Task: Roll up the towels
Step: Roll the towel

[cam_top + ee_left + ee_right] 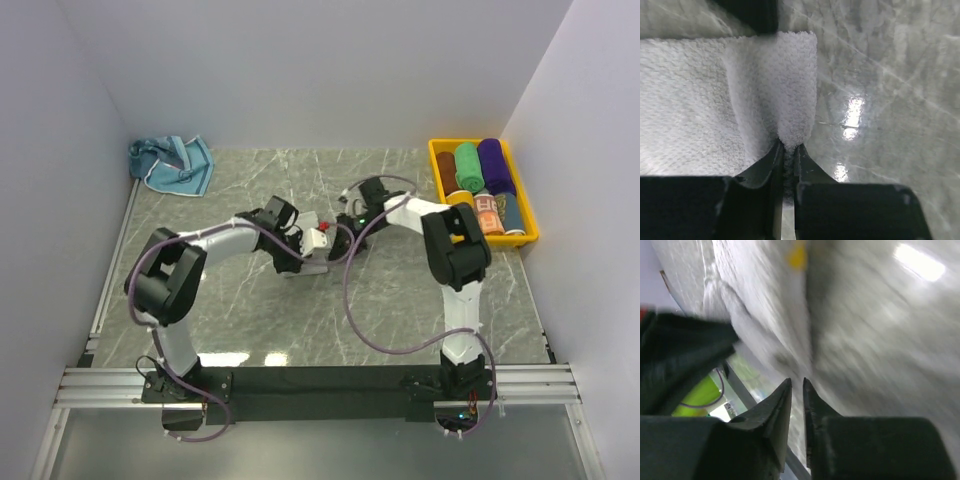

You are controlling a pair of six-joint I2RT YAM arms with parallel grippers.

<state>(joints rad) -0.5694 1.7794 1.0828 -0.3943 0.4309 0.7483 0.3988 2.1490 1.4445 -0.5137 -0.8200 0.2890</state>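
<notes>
A pale grey-white towel (685,100) lies flat on the marble table, and its right edge is folded up into a thick ridge (790,80). My left gripper (788,146) is shut on the near end of that ridge. In the top view both grippers meet at mid-table, left gripper (300,248) and right gripper (345,236), and they hide most of this towel. My right gripper (796,382) has its jaws a slim gap apart with nothing between them, above a blurred pale surface. A crumpled blue towel (172,163) lies at the back left.
A yellow bin (436,172) at the back right holds rolled towels: green (467,167), purple (495,165), brown (446,165) and others. White walls close in the table on the left, back and right. A metal rail (110,270) runs along the left edge.
</notes>
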